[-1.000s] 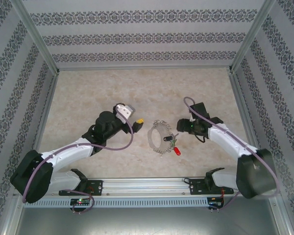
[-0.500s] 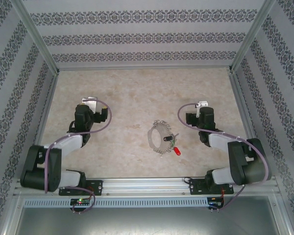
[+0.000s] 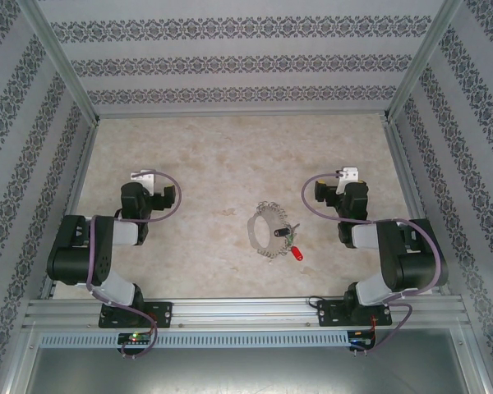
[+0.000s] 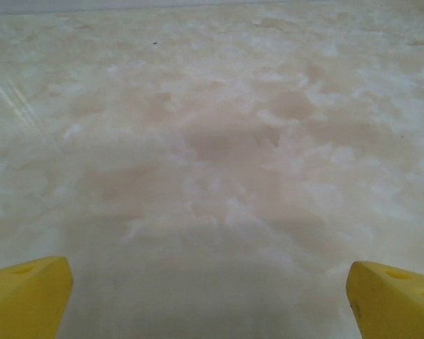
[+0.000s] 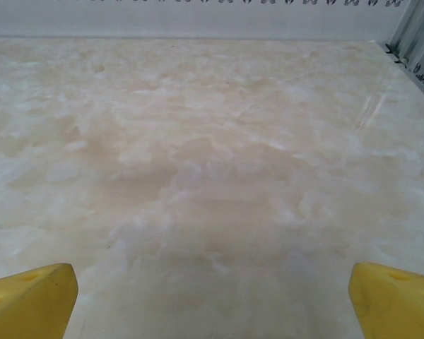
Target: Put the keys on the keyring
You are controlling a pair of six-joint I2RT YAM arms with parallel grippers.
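We note a smooth, marbled beige table [image 3: 214, 156], a silvery, bumpy metal keyring [image 3: 255, 233] and, at its 4 o'clock, a red key [image 3: 297, 253] with a plastic head.

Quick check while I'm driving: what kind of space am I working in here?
Probably a purpose-built robot test booth, not a real room: a marble-look tabletop boxed in by wallpaper-patterned panels on aluminium posts, with a metal mounting rail along the near edge.

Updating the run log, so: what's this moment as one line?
left gripper open, empty | right gripper open, empty | keyring on table | black key, red key at its right side
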